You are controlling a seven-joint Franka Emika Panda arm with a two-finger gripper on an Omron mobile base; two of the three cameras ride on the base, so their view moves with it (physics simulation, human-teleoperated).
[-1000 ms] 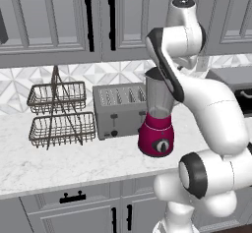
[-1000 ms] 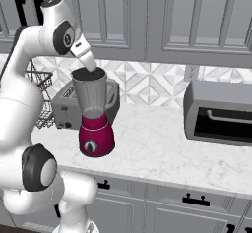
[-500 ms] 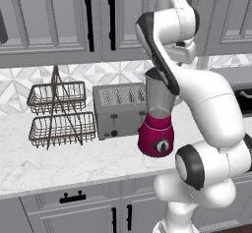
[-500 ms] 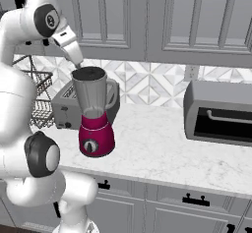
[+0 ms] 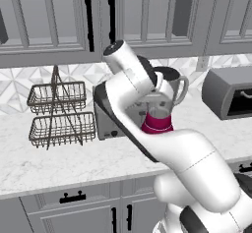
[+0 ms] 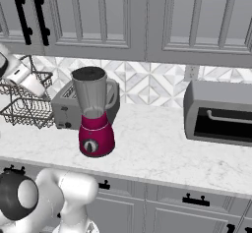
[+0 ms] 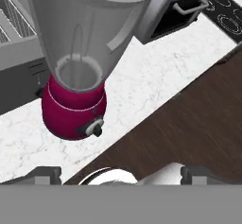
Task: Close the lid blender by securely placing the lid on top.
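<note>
Magenta-based blender (image 6: 95,114) stands upright on the marble counter (image 6: 162,148), long axis vertical, handle toward the toaster oven, just in front of the toaster (image 6: 66,107). Gripper (image 7: 120,175) fingers wide apart, holding nothing, near the blender jar.

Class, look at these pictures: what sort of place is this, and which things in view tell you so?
A rendered home kitchen, most likely: a marble-look counter under grey wall cabinets carries a blender, a silver toaster and a toaster oven.
</note>
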